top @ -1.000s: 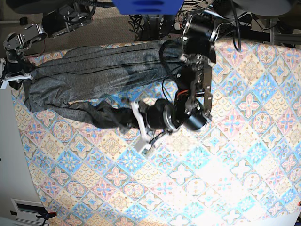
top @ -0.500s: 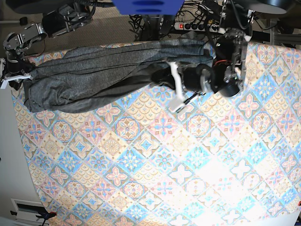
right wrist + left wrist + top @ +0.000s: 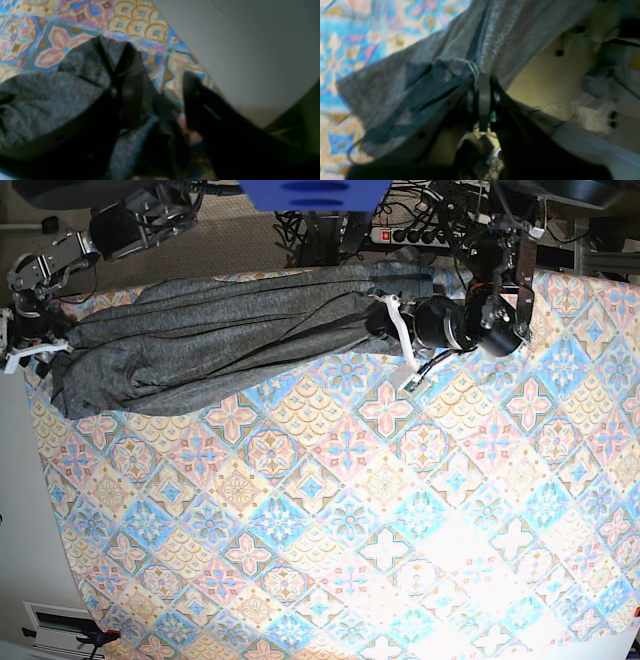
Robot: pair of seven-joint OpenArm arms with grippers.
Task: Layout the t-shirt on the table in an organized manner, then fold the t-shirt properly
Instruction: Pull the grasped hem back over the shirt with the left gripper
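We are in the layout step: one t-shirt [image 3: 210,340] lies bunched in a long band along the far edge of one counter [image 3: 350,530], not yet flat. At the counter's far left corner our right end effector [image 3: 160,100] stands with jaws apart beside the cloth, holding nothing. Farther right, our left end effector [image 3: 481,100] is clamped on the t-shirt. Next, we judge, the band needs drawing toward the near edge.
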